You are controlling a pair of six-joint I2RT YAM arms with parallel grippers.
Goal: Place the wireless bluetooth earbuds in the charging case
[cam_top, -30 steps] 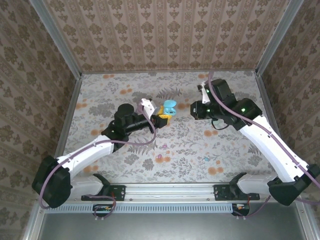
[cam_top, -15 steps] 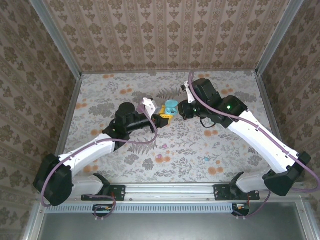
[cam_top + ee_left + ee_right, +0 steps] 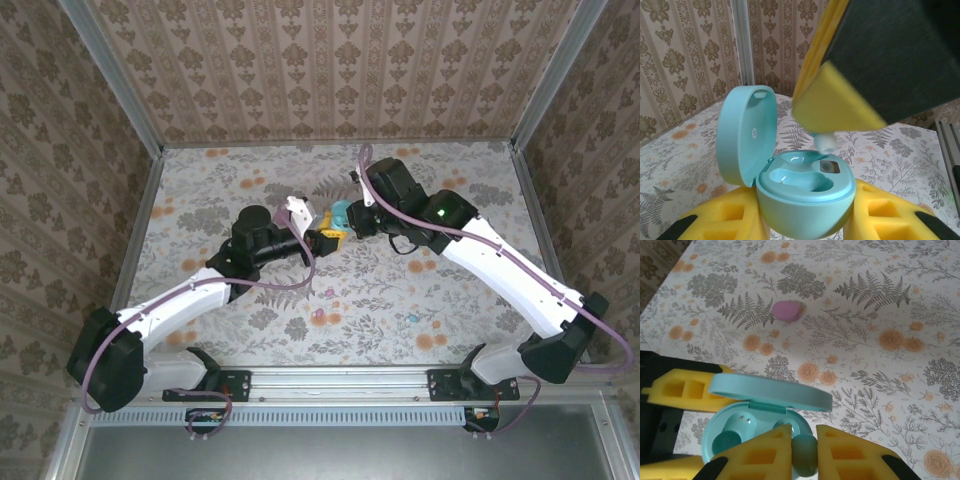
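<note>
Nearest the lens, a cyan earbud point(image 3: 804, 456) is seen clenched between the yellow foam pads point(image 3: 762, 456) of the right gripper point(image 3: 804, 440), poised just above the open charging case point(image 3: 740, 427). The bud is judged to be very light, hard and glossy — slippery enough to twist or squirt out of a pinch. It is best taken across its rounded body, as here, with the lower end left free to be guided into its well. Little force should be needed, though a tilted bud could catch on the rim. It is a small, smooth, pastel-cyan piece, matched in colour to the case. In the left wrist view its pale tip point(image 3: 826, 144) is seen poking from under the pad, directly over the wells.

Just beyond, at 10 o'clock of the bud, the case is clamped around its base by the left gripper point(image 3: 805, 222), and its lid point(image 3: 770, 394) is hinged up and back. Whether one well is already filled cannot be told for certain.

Farther off, at 12 o'clock, a pink pebble-shaped piece point(image 3: 788, 310) lies alone on the floral cloth point(image 3: 880, 290) — well apart from both grippers.
</note>
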